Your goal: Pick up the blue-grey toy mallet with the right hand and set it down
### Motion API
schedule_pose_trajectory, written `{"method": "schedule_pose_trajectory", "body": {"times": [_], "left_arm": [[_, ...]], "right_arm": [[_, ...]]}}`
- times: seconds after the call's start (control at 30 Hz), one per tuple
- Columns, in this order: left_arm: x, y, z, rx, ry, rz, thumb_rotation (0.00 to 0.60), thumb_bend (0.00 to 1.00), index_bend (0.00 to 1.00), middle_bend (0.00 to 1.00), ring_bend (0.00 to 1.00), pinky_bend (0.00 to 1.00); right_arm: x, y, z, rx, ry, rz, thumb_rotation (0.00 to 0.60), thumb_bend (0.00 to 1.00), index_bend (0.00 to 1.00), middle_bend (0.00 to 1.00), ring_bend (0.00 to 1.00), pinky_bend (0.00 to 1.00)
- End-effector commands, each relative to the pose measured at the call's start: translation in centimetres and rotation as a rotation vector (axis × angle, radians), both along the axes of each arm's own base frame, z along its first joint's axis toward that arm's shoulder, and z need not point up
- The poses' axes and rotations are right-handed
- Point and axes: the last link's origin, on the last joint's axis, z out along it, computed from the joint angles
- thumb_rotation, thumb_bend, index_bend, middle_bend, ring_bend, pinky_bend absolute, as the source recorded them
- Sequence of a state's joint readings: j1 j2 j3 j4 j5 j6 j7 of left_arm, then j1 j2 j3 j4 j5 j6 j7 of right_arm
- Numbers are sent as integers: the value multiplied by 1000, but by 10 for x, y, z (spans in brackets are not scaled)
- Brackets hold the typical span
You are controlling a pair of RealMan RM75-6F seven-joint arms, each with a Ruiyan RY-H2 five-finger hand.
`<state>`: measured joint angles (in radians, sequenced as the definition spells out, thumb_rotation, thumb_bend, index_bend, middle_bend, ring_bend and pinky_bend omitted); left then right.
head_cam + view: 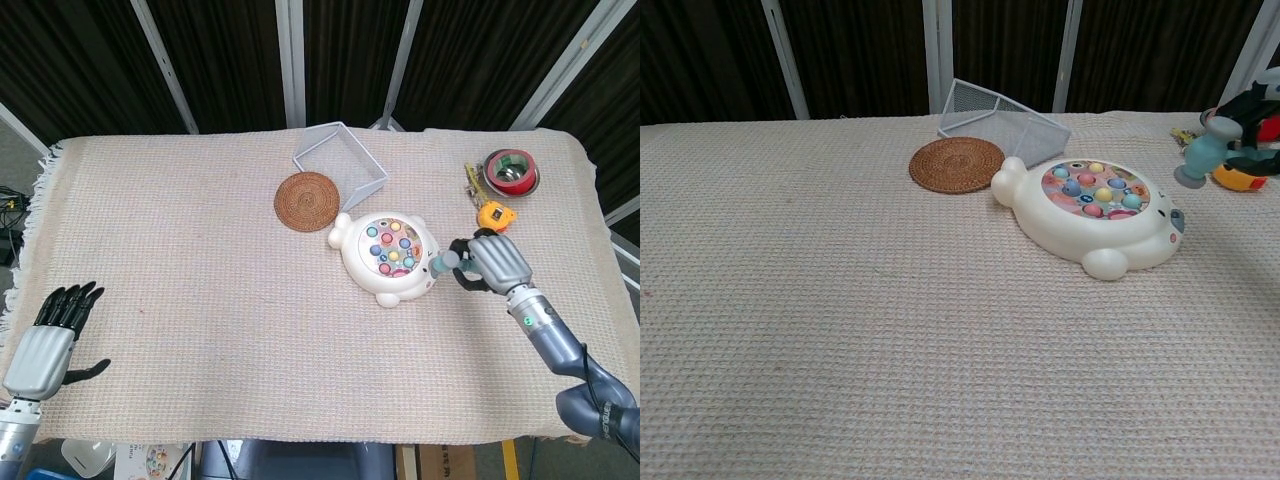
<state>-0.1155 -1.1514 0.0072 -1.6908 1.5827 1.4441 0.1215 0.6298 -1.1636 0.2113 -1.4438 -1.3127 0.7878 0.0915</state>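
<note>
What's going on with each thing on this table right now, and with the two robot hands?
Toy mallet: held in the air by the right robot hand, beside the white toy game.
Left robot hand: empty, fingers apart, at the table's near edge.
White toy game: flat on the cloth.
Wire basket: tipped on its side.
Woven coaster: lying flat.
Yellow tape measure: resting on the cloth.

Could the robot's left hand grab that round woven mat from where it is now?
Probably yes: the left hand is open at the near table edge, and only bare cloth lies between it and the woven mat, though it's a long stretch.
</note>
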Motion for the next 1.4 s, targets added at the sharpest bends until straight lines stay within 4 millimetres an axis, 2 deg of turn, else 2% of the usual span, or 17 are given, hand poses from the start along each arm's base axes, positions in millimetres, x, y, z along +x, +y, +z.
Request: {"method": "schedule_pose_trajectory", "body": {"times": [0.03,0.23,0.43,0.67,0.8,1.13,1.4], "left_arm": [[-1,1,0,-1,-1,3,600,64,0,0,0,0],[-3,4,0,-7,-1,9,600,64,0,0,0,0],[-6,5,-1,-10,-2,21,600,63,0,0,0,0],[-7,5,-2,-14,-4,23,600,64,0,0,0,0],[-7,5,-2,-11,-4,24,600,64,0,0,0,0],[-6,6,-3,-12,-8,19,600,63,0,0,0,0],[-8,6,-3,-15,-7,25,600,64,0,0,0,0]], "right_arm": [[28,-15,-11,41,63,20,600,716,924,769,555,224],[42,-28,-29,75,137,12,600,718,927,770,556,226],[50,-37,-38,91,190,4,600,719,932,775,559,230],[46,-41,-46,108,263,-30,600,721,937,777,562,231],[47,-40,-46,104,272,-41,600,722,938,778,562,231],[60,-39,-32,85,250,-41,600,722,938,778,562,231],[60,-39,-42,114,268,-50,600,722,938,778,563,231]]}}
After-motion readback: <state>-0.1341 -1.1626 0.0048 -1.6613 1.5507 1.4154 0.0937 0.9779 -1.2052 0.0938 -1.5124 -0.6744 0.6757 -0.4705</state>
